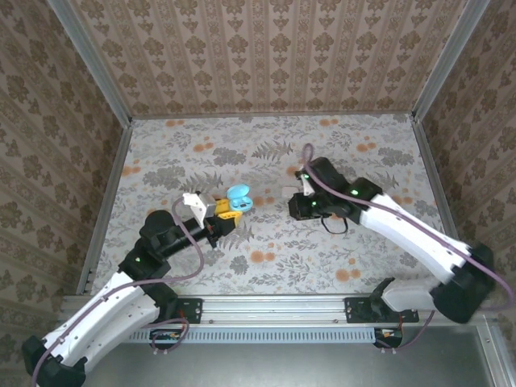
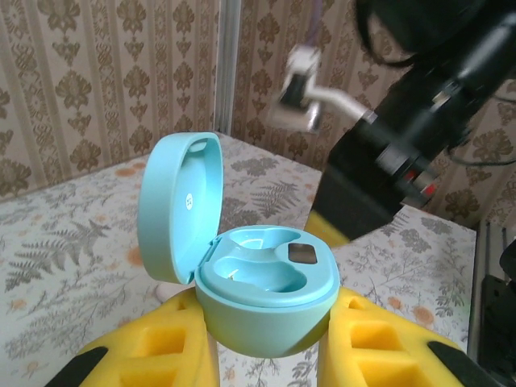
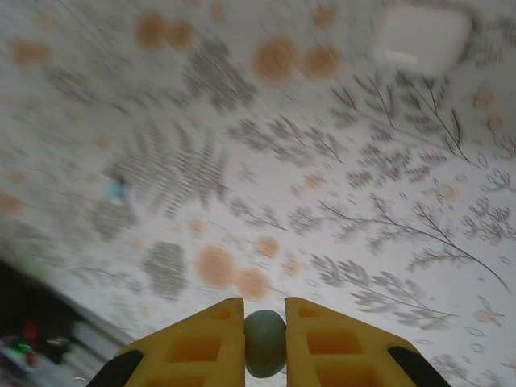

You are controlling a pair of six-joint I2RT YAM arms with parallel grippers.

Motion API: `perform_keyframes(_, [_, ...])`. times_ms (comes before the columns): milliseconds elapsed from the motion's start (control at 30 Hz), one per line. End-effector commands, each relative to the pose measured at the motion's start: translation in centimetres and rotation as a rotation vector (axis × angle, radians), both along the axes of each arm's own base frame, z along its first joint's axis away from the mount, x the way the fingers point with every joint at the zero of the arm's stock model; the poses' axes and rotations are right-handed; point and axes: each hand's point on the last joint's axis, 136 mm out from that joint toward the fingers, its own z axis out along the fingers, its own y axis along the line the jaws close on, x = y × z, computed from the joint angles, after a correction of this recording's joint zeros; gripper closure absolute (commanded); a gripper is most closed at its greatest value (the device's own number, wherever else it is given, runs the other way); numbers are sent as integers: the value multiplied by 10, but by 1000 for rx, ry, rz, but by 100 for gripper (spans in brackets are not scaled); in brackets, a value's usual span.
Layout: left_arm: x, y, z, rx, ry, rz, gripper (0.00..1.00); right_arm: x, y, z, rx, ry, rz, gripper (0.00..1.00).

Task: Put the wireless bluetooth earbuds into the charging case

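Observation:
The teal charging case (image 2: 266, 298) is clamped between the yellow fingers (image 2: 161, 347) of my left gripper (image 2: 266, 313). Its lid (image 2: 181, 205) stands open and both wells look empty. From above, the case (image 1: 239, 196) sits at the tip of the left gripper (image 1: 228, 211), left of centre. My right gripper (image 3: 264, 313) is shut on a small teal earbud (image 3: 264, 343), pinched between its yellow pads above the table. In the top view the right gripper (image 1: 300, 206) hangs a short way right of the case. A faint teal speck (image 3: 118, 189) on the cloth is too blurred to identify.
A white closed case (image 3: 423, 36) lies on the floral tablecloth (image 3: 339, 161) ahead of the right gripper. The right arm (image 2: 395, 161) looms dark just behind the teal case. Patterned walls (image 1: 266, 48) enclose the table on three sides.

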Motion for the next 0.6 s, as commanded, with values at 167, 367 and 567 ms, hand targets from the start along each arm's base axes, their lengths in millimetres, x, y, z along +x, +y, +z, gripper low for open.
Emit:
perform_keyframes(167, [-9, -17, 28, -81, -185, -82, 82, -25, 30, 91, 416, -138, 20, 86])
perform_keyframes(367, [-19, -34, 31, -76, -216, -163, 82, -49, 63, 143, 520, -215, 170, 86])
perform_keyframes(567, [-23, -38, 31, -71, -218, -187, 82, -59, 80, 162, 559, -223, 235, 86])
